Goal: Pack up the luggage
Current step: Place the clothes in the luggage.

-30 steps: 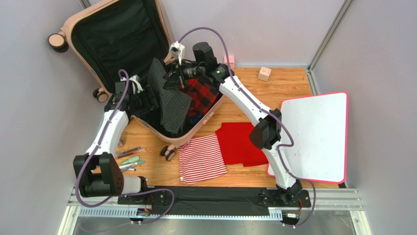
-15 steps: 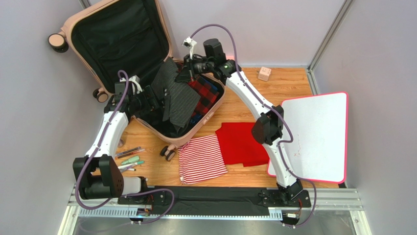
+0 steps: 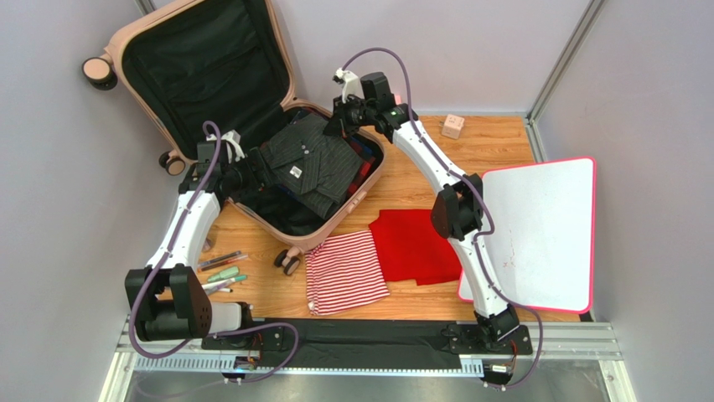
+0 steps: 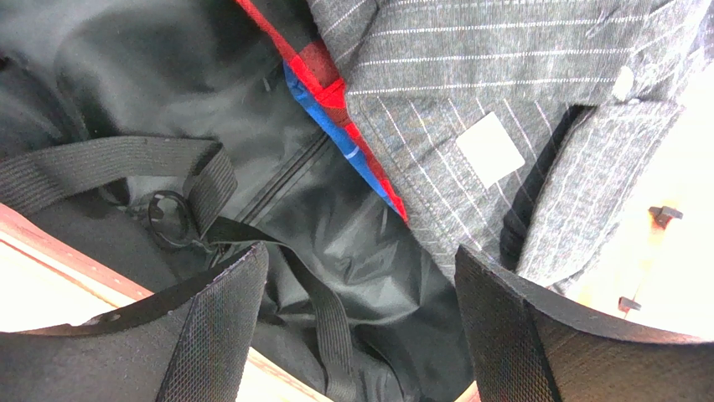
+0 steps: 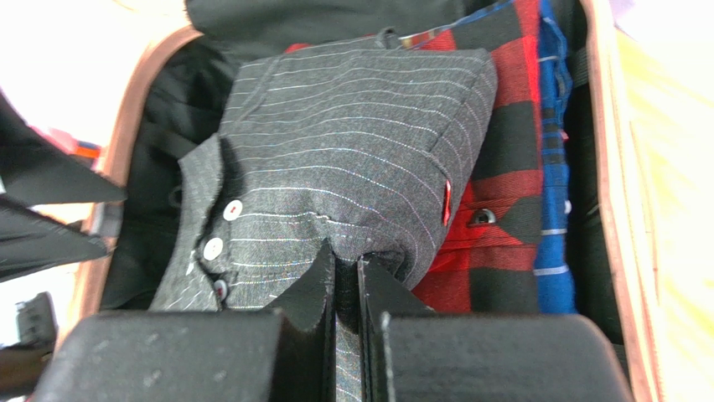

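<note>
1. Suitcase (image 3: 371,177) lies open at the table's far left. Right gripper (image 5: 345,255) pinches the grey shirt (image 3: 314,163) inside it; retreating unreleased may drag the shirt out.
2. Left gripper (image 4: 360,255) gapes empty above the straps (image 4: 100,167); it may snag them.

Claw (image 4: 359,261) agape — luggage lining (image 4: 151,75), striped shirt (image 4: 503,67)

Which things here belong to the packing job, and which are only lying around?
Job: luggage, grey striped shirt, plaid garment; probably also the red-white cloth and red cloth.
Lying about: white board, wooden cube, pens.
</note>
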Controlling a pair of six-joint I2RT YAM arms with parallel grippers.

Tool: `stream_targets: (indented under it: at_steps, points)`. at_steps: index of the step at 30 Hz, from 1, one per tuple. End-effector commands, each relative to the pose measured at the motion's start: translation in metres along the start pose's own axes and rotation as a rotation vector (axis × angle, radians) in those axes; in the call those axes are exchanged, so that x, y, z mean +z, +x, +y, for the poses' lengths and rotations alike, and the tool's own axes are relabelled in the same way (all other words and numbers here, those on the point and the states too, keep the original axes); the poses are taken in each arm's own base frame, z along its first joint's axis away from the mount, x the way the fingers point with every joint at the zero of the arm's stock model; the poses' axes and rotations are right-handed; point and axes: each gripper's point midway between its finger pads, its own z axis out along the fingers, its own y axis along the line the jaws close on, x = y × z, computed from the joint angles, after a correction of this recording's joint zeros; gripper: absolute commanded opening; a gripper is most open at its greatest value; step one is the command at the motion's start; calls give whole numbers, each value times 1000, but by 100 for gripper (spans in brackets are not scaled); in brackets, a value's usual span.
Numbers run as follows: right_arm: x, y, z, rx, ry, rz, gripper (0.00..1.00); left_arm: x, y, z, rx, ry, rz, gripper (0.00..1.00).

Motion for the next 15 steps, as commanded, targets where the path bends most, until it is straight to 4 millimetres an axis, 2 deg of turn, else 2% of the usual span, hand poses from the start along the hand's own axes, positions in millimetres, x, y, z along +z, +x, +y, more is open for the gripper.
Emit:
stream_targets:
  at_steps: [1,5,7,10,11,12,14,15]
  points:
    - [-20,-49,-1,-132,114,-116,2,-6,-1,-8,16,26,-16,88]
    - [-29,-58,-11,-156,198,-136,4,0,1,-14,25,33,0,88]
    - [-35,-58,-25,-180,283,-126,5,2,0,-18,25,45,5,88]
    - [-44,-57,-37,-194,362,-115,9,2,-6,-27,25,72,-4,88]
    - [-49,-63,-35,-204,375,-127,11,1,-10,-29,27,76,-13,88]
    - [-52,-65,-36,-206,391,-127,27,0,-12,-30,29,77,-16,88]
    - [-56,-67,-35,-207,396,-131,42,-2,-18,-34,34,86,-29,88]
    - [-61,-73,-30,-212,392,-143,63,-2,-20,-35,33,88,-32,88]
